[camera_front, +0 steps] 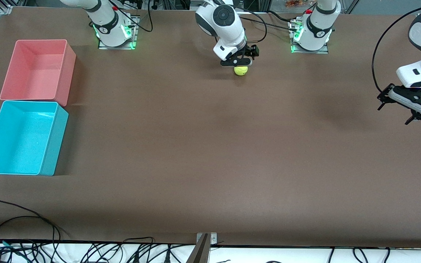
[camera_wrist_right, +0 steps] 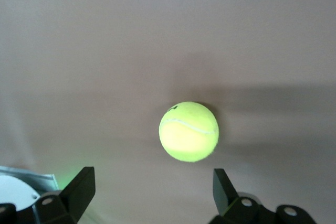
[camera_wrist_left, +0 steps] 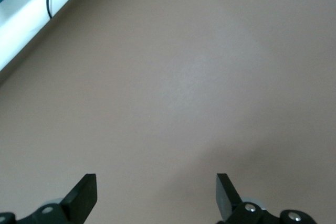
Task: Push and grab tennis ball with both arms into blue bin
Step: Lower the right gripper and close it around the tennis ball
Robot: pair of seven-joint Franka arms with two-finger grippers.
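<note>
The right wrist view shows the tennis ball [camera_wrist_right: 188, 131] free ahead of the spread fingers of the right gripper [camera_wrist_right: 152, 190]. The left gripper [camera_wrist_left: 156, 196], also spread, waits over bare table [camera_front: 210, 153]. The blue bin [camera_front: 55, 138] stands at the right arm's end

Tennis ball [camera_wrist_right: 188, 131] resting on brown tabletop [camera_wrist_right: 105, 51], curved seam visible, dark shadow streak beside it. Right claw [camera_wrist_right: 153, 190] above tabletop, two black fingertips [camera_wrist_right: 80, 187] spread wide apart, ball ahead of the gap, not touched by either. White plate with green glow at frame corner [camera_wrist_right: 23, 184].
</note>
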